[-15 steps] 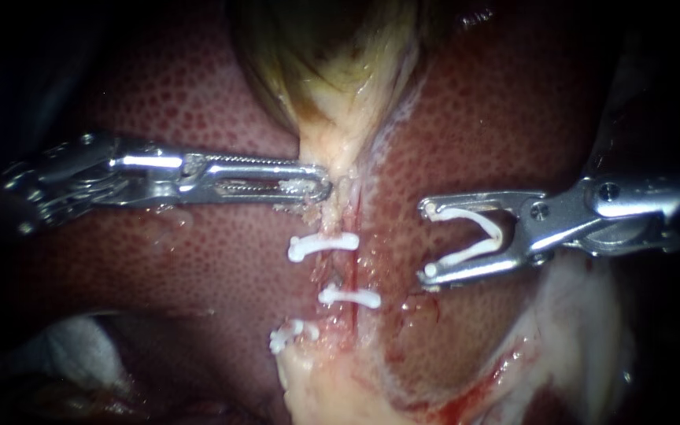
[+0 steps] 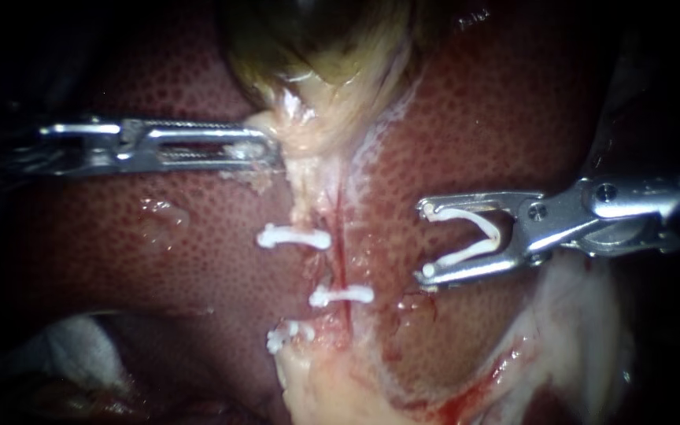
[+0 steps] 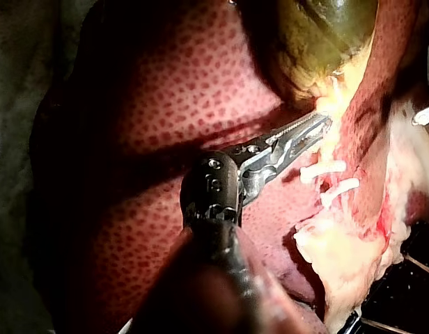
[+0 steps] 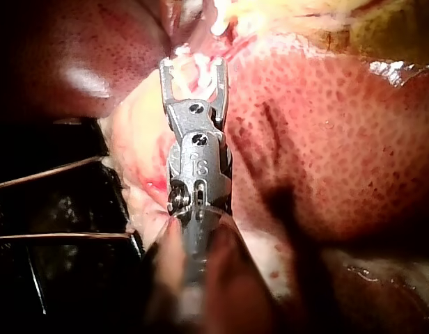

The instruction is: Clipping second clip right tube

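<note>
your left tool [image 2: 265, 151] is pinching the neck of the gallbladder [image 2: 316, 47]; your right tool [image 2: 427, 241], below and right of the gallbladder, is gripping an open white clip [image 2: 488, 232] between spread jaws.

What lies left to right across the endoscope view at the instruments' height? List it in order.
Left instrument, its jaws shut on the gallbladder's pale neck → bare liver → right instrument, its jaws holding an open clip.
</note>
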You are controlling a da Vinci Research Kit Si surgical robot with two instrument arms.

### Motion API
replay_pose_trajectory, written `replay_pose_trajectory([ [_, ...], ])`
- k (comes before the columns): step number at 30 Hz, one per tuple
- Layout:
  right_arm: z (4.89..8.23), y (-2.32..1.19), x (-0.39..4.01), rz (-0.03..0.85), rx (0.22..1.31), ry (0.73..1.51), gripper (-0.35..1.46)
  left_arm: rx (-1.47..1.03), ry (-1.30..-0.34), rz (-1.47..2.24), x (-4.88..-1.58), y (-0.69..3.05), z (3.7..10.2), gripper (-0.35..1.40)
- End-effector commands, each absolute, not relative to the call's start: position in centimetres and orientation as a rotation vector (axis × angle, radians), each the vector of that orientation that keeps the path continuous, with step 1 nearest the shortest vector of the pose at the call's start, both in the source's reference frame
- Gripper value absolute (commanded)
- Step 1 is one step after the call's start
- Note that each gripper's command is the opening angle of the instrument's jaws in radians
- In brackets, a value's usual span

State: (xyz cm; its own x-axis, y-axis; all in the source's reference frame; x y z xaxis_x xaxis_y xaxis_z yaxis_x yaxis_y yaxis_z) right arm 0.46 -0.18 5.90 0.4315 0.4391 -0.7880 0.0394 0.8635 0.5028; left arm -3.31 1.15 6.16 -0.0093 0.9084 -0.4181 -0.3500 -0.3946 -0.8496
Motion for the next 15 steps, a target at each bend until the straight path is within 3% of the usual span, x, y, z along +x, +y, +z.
replay_pose_trajectory([
  [1,5.90,-0.18,0.46,0.263,0.492,1.110,0.50,-1.277,-0.655,1.600,-3.28,1.16,6.10,-0.35],
  [10,5.92,-0.20,0.48,0.263,0.490,1.109,0.50,-1.283,-0.648,1.597,-3.28,1.14,6.03,-0.35],
  [15,6.11,-0.34,0.62,0.265,0.476,1.106,0.50,-1.283,-0.647,1.598,-3.28,1.13,6.03,-0.35],
])
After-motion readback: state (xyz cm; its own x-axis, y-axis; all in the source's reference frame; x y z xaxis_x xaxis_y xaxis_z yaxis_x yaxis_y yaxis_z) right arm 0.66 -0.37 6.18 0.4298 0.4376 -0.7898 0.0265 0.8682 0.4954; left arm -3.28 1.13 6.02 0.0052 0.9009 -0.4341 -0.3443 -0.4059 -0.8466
